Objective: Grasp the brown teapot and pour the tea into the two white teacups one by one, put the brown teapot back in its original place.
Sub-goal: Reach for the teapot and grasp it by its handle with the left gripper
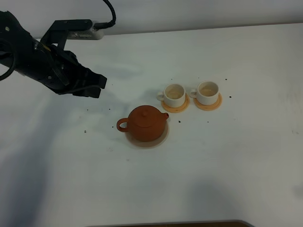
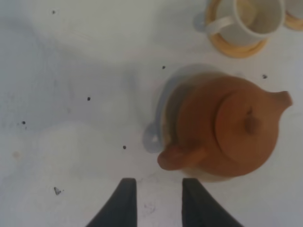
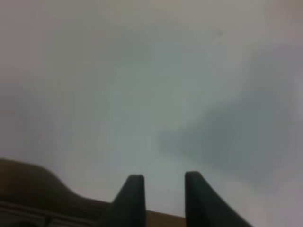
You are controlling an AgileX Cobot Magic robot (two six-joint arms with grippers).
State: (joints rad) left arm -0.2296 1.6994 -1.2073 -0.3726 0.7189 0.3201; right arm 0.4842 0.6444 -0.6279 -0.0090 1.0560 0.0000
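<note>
The brown teapot [image 1: 146, 122] sits on the pale beige wooden disc [image 1: 147, 141] near the table's middle, handle to the left, spout to the right. It also shows in the left wrist view [image 2: 226, 127]. The two white teacups [image 1: 174, 95] [image 1: 207, 91] stand on orange coasters behind and right of it; one shows in the left wrist view [image 2: 253, 19]. My left gripper [image 1: 97, 86] hovers open and empty above the table, left of and behind the teapot; its fingers [image 2: 125, 201] are apart. My right gripper [image 3: 163, 182] is open and empty over bare table.
Small dark specks [image 1: 85, 131] dot the white table [image 1: 236, 156]. A dark wooden edge [image 3: 28, 189] shows beside my right gripper. A grey camera mount [image 1: 83, 29] sits at the back left.
</note>
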